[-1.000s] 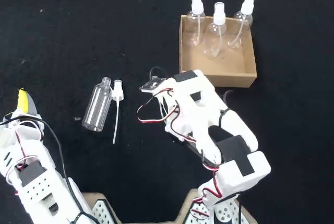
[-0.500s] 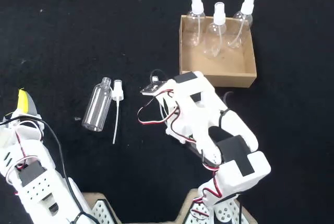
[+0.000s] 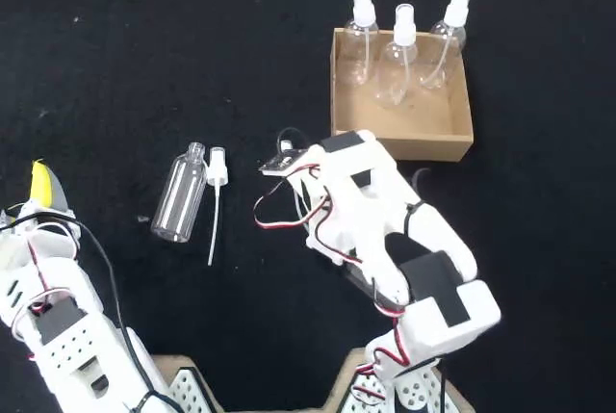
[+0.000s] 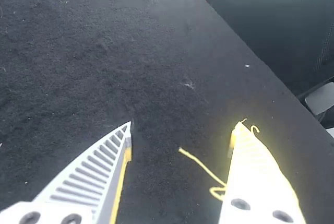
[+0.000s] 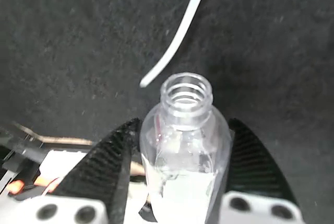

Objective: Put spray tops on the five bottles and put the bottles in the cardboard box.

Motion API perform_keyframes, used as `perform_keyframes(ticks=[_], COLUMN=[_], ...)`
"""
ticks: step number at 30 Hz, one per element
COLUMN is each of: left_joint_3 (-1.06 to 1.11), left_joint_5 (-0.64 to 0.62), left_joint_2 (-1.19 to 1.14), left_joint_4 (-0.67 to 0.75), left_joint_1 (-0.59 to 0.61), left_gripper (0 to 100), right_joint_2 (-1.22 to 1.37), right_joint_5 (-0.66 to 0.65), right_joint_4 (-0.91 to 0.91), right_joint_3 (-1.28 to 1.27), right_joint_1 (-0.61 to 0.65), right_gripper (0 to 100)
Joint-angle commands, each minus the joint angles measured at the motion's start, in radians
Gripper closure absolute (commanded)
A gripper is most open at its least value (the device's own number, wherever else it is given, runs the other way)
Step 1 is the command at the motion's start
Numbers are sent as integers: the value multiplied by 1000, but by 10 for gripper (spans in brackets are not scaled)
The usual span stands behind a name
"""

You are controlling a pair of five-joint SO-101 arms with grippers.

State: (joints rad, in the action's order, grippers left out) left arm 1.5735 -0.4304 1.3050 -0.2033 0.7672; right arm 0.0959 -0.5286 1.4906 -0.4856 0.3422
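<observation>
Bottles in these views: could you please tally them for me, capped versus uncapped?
Capped bottles, in the cardboard box: 3
Uncapped bottles: 2, one lying on the table, one in the right claw
Total: 5

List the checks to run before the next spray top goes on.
1. Right gripper clamped on the held bottle: ok.
2. Its neck open, no top on: ok.
3. Left gripper open and empty: ok.
4. Spray top in a gripper: not ok; one lies on the table beside the uncapped second bottle.
5. Room in the cardboard box: ok; three capped bottles stand along its far side.
6. Which top the dip tube beyond the held bottle belongs to: cannot tell.
</observation>
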Motion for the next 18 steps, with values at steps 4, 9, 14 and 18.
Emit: perform_keyframes(ticks=[4, 9, 14, 18], left_joint_3=[31, 33, 31, 1], left_joint_5=[25, 115, 229, 292], left_joint_2=[14, 14, 14, 14], left_joint_4=[118, 117, 75, -11], left_joint_1=[-47, -127, -237, -334], left_gripper=[708, 708, 708, 708], right_joint_2=[-377, -711, -947, -1072], right_joint_5=[2, 5, 74, 155], right_joint_4=[232, 169, 21, -121], right_joint_3=[209, 217, 145, 30], right_joint_1=[-5, -9, -2, 91], right_gripper=[804, 804, 805, 806])
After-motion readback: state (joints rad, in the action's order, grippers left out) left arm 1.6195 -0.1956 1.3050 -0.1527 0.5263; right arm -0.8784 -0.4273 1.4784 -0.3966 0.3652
